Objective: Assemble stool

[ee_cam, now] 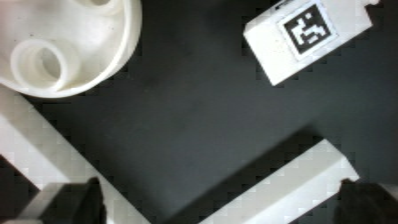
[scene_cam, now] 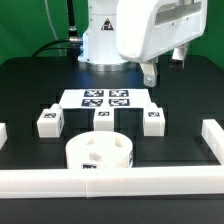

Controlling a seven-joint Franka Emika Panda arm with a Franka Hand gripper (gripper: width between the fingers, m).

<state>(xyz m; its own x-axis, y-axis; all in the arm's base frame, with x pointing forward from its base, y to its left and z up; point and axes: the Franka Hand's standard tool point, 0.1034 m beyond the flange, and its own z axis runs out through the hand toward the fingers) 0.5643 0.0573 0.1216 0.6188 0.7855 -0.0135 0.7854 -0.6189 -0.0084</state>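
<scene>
The white round stool seat [scene_cam: 98,152], a thick disc with socket holes, lies on the black table just behind the front rail. Three small white legs with tags stand in a row behind it: one at the exterior view's left [scene_cam: 48,122], one in the middle [scene_cam: 102,118], one at the right [scene_cam: 153,120]. My gripper [scene_cam: 158,68] hangs high near the right rail, open and empty. In the wrist view the seat [ee_cam: 63,45] and one tagged leg [ee_cam: 302,35] show far from the gripper [ee_cam: 222,205], whose dark fingertips [ee_cam: 71,200] stand wide apart.
The marker board [scene_cam: 105,98] lies flat behind the legs. White rail bars edge the work area at the front [scene_cam: 110,182], left [scene_cam: 3,135] and right [scene_cam: 212,140]. Two rails [ee_cam: 294,185] meet under the gripper in the wrist view.
</scene>
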